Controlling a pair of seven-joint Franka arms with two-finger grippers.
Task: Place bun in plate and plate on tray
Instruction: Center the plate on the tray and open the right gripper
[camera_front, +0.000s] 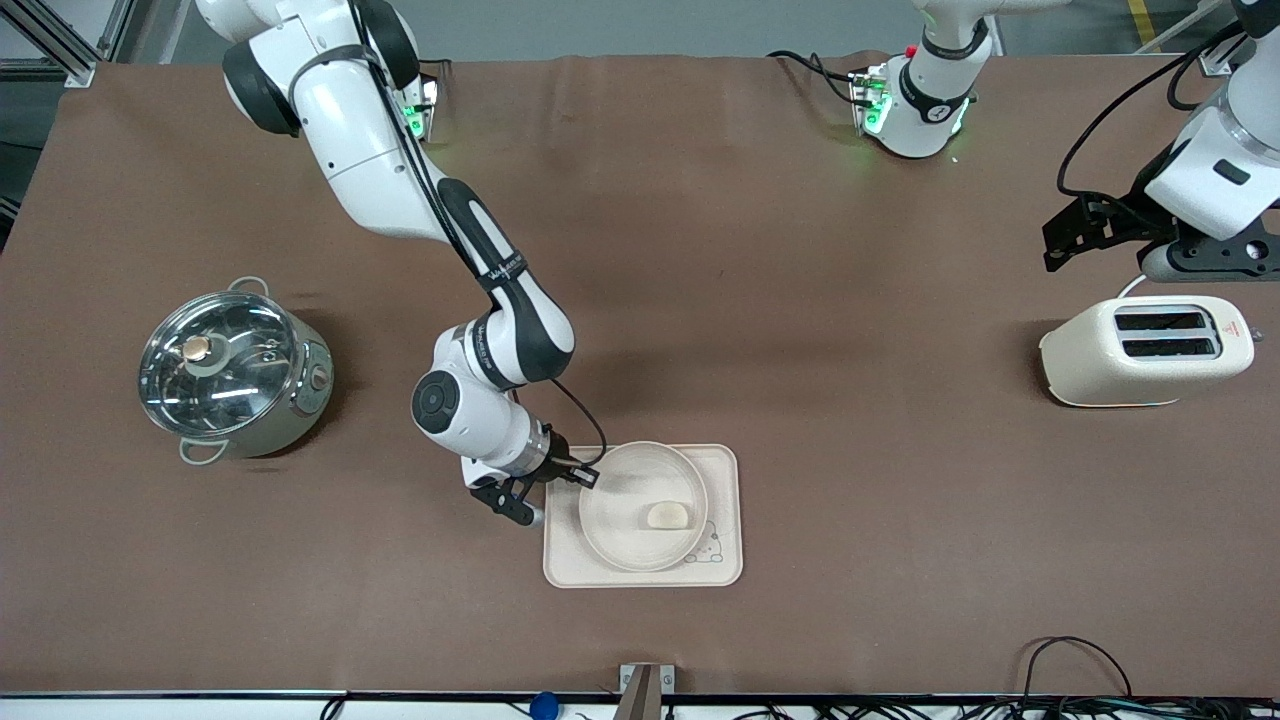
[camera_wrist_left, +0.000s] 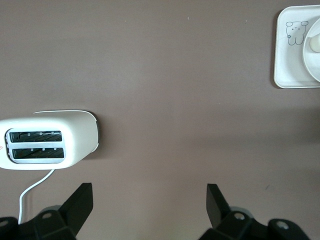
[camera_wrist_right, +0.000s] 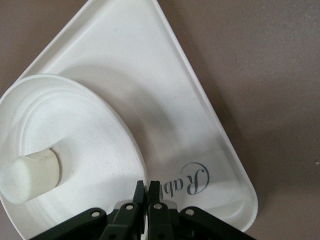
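Note:
The round cream plate (camera_front: 620, 490) sits within the outline of the rectangular tray (camera_front: 725, 470), and the pale bun (camera_front: 667, 515) lies in it. My right gripper (camera_front: 590, 480) is shut on the plate's rim at the edge toward the right arm's end. In the right wrist view its fingers (camera_wrist_right: 154, 186) pinch the rim of the plate (camera_wrist_right: 90, 135), with the bun (camera_wrist_right: 30, 172) inside and the "Rabbit" tray (camera_wrist_right: 150, 75) underneath. I cannot tell if the plate rests fully on the tray. My left gripper (camera_front: 1062, 240) waits open and empty over the table by the toaster; it also shows in its wrist view (camera_wrist_left: 149, 192).
A cream toaster (camera_front: 1145, 350) stands at the left arm's end, with its cord; it also shows in the left wrist view (camera_wrist_left: 75, 135). A steel pot with a glass lid (camera_front: 230, 370) stands at the right arm's end. Cables lie along the table's near edge.

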